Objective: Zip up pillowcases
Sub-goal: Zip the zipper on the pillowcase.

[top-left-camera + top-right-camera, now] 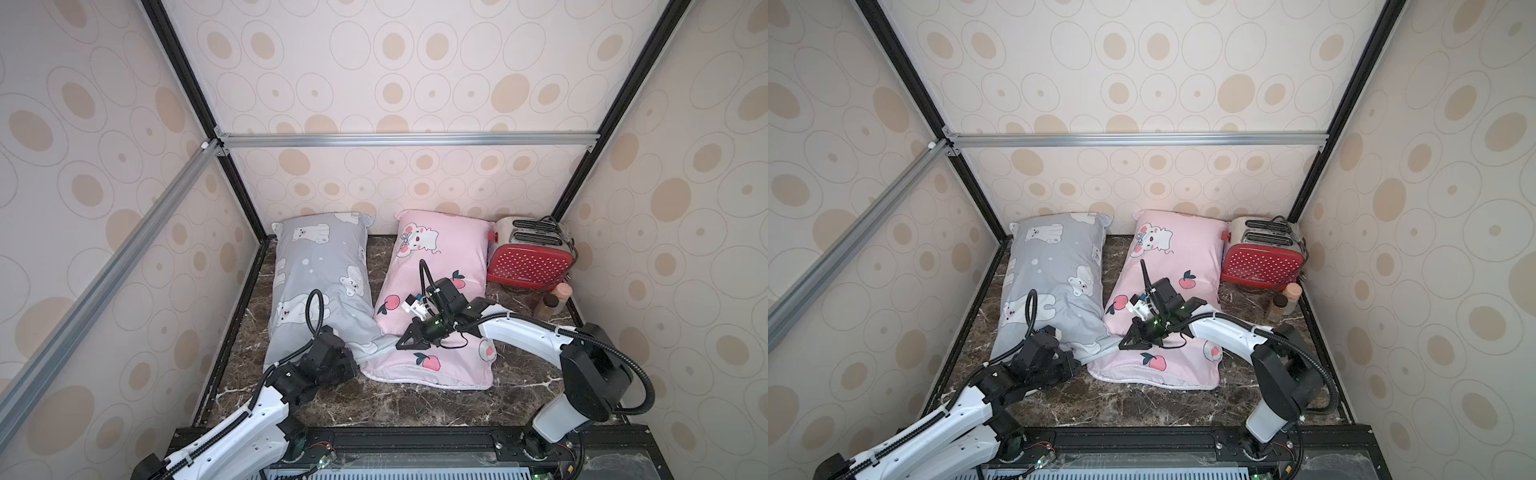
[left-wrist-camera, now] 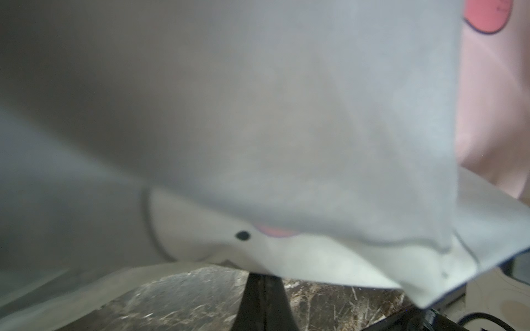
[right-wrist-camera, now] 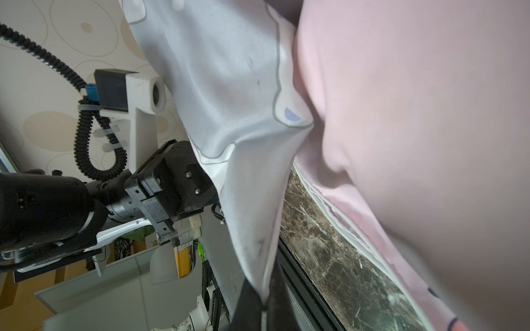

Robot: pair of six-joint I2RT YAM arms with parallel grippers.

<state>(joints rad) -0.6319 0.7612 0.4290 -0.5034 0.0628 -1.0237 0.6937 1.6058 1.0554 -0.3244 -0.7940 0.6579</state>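
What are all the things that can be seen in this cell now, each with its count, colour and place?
grey pillowcase: one, grey with white bears, left part of the table
pink pillowcase: one, pink with peaches, middle, beside the grey one
toaster: one, red with white dots, far right corner
small bottles: two, brownish and pink-capped, in front of the toaster
table: one, dark marble
arms: two, white and black, from the near edge
left tool: one, black, shut on the grey pillowcase's near end
right tool: one, black, shut on the grey pillowcase's near corner
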